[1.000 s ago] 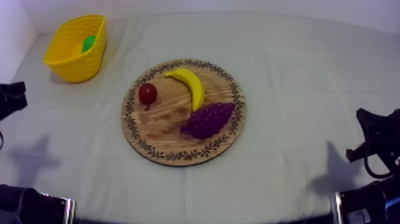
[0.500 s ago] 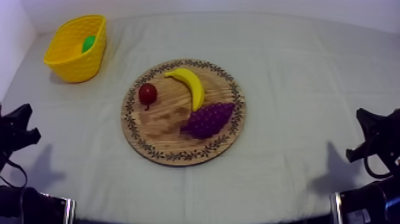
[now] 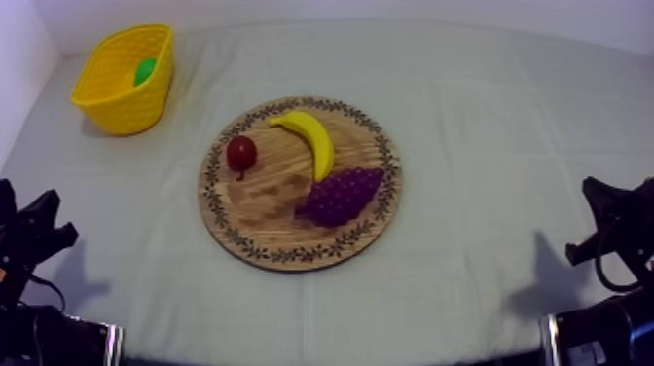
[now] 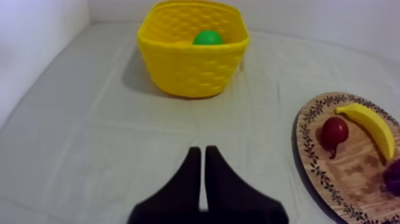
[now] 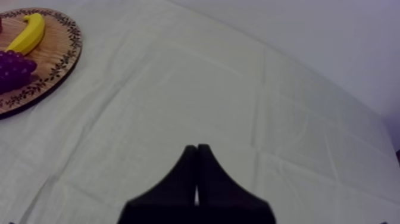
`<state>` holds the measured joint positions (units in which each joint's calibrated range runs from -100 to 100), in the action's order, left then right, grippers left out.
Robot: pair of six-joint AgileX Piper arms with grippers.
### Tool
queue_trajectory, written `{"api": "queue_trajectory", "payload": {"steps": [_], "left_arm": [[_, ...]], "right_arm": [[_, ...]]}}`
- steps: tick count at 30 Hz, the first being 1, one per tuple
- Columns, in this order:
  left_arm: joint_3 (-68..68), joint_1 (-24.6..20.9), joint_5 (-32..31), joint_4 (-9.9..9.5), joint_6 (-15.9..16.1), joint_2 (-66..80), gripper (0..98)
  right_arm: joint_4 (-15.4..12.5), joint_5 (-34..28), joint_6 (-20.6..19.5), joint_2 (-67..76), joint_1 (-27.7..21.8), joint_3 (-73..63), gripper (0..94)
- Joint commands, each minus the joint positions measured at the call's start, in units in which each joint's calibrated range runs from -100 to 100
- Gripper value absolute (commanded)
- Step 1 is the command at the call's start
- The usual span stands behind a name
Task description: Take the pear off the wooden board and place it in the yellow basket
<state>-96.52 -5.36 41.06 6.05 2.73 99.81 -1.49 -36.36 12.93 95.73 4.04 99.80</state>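
Sitting inside the yellow basket (image 3: 122, 107), the pear (image 4: 208, 38) shows as a green rounded top just above the rim, close to the basket's near wall. Basket upright at the far left corner of the table (image 3: 487, 117), on the grey-white cloth, well apart from the round wooden board (image 3: 263, 209).

Board lies flat near the table's middle, patterned rim all round. Three toy fruits on it:
- small red fruit (image 3: 241, 154) on the left part, stem toward the near side, apart from the others
- banana (image 3: 309, 141) on the far part, curving in toward the centre
- bunch of grapes (image 3: 341, 195) on the near right part, just beside the banana's near end; contact or not, cannot tell

Left gripper (image 4: 199, 150): fingers pressed together in a narrow wedge, nothing between them. It hangs over bare cloth, pointed toward the basket, with the board's left rim off to one side. From above, this arm sits low at the table's left edge, well apart from basket and board.

Right gripper (image 5: 197, 146): fingers likewise together, holding nothing, over bare cloth. Board's rim with banana and grapes lies well off to its side. From above, this arm sits low at the right edge.
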Motion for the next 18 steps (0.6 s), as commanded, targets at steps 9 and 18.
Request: {"api": "queue_trajectory", "payload": {"steps": [9, 18], "left_arm": [[-2.94, -0.3, -7.5, -7.57, -9.81, 0.02, 0.0], [-3.14, -0.39, -7.9, -8.25, -11.64, 0.02, 0.0]], "right_arm": [[0.0, -0.02, 0.0, 0.03, 0.02, -0.02, 0.4], [0.0, -0.02, 0.01, 0.03, 0.02, -0.02, 0.4]]}}
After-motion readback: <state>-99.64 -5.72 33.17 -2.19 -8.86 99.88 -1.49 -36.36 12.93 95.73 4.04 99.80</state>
